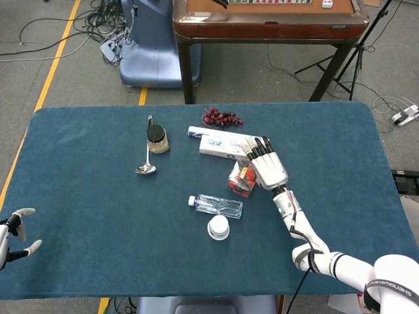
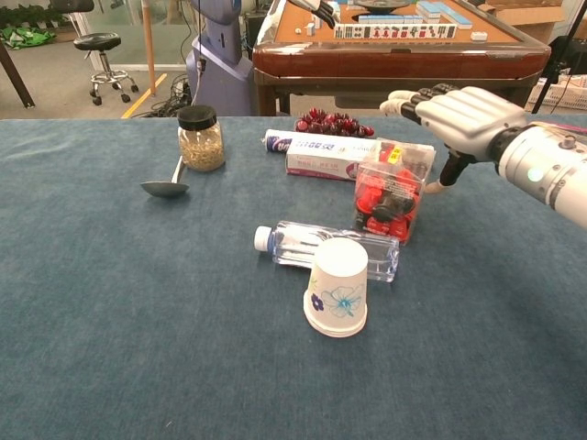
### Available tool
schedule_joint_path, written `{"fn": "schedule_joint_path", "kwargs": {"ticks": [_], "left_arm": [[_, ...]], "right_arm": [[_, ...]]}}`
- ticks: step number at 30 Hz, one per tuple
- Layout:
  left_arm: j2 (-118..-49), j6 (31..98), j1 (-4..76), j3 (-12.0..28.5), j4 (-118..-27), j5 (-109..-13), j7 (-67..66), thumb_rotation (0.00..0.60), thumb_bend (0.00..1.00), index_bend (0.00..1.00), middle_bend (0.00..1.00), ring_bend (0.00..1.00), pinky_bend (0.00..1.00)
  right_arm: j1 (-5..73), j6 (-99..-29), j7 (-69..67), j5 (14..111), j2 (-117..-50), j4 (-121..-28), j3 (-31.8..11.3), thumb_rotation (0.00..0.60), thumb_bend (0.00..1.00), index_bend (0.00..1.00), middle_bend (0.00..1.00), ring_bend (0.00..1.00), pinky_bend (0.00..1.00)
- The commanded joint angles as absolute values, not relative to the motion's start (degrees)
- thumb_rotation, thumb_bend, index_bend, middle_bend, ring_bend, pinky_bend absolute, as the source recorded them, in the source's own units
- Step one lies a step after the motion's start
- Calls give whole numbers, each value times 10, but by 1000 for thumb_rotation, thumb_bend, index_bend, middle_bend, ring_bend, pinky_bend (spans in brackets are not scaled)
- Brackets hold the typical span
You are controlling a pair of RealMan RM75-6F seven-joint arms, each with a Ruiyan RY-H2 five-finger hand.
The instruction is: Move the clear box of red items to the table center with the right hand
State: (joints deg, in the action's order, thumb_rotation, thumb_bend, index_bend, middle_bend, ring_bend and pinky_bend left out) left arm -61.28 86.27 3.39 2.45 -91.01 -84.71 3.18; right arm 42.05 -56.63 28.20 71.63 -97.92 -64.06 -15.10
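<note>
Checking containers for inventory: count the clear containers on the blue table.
3: the clear box of red items by the right hand, the bottle lying behind the paper cup, and the lidded jar beside the spoon.

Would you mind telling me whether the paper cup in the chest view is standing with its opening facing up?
No, the paper cup stands upside down, its wide rim on the table in front of the lying plastic bottle.

A robotics lab: floor cables (image 1: 39,26), tripod (image 1: 357,55), mahjong table (image 2: 385,41), blue robot base (image 1: 147,46)
</note>
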Motion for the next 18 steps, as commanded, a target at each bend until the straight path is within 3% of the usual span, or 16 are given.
{"fn": "schedule_joint_path", "kwargs": {"ticks": [1, 18], "left_arm": [[-612, 863, 34, 25, -910, -846, 32, 600, 23, 309, 672, 563, 851], [-607, 867, 28, 25, -909, -845, 45, 600, 23, 311, 672, 563, 851]], "right_arm": [[429, -563, 283, 710, -987, -635, -155, 600, 0, 0, 0, 0, 26], [492, -537, 280, 692, -1041, -575, -172, 600, 0, 0, 0, 0, 27]]}}
